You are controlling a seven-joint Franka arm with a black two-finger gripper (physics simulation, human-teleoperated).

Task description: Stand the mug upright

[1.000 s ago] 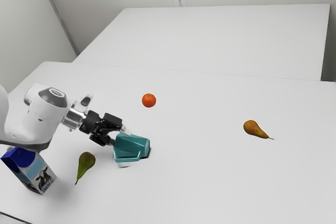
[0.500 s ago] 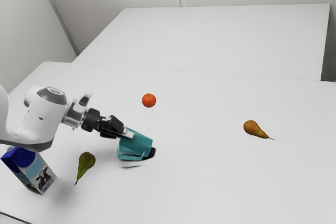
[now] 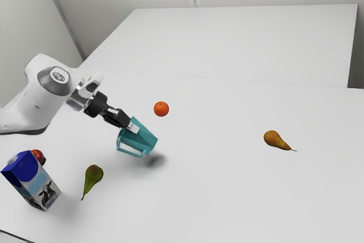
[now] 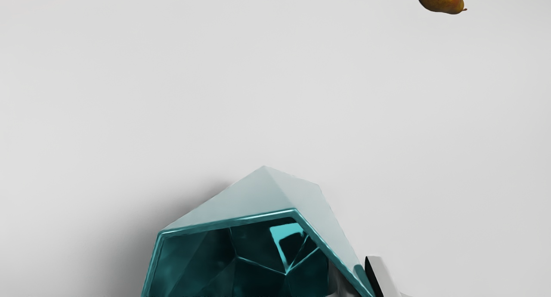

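One mug, tilted, hangs in my gripper above the table; a shadow lies beneath it, apart from the base. Tool state: pinching the mug's wall near the rim, inner finger within, outer finger against the outside. Mouth faces up toward my arm; base points down toward the exterior view's right.

Risks, as I judge them: (1) The grip takes only one side, so weight could swing the mug about my pads. (2) If I lower at this slant, the base edge would land first and could twist the wall out of my hold. (3) If I let go before the base sits flat, it probably tips over. (4) The handle might meet the table if I turn it the wrong way.

Pose: arm enters from the exterior view's left, hand slanting down toward that view's right, fingers aimed obliquely at the table
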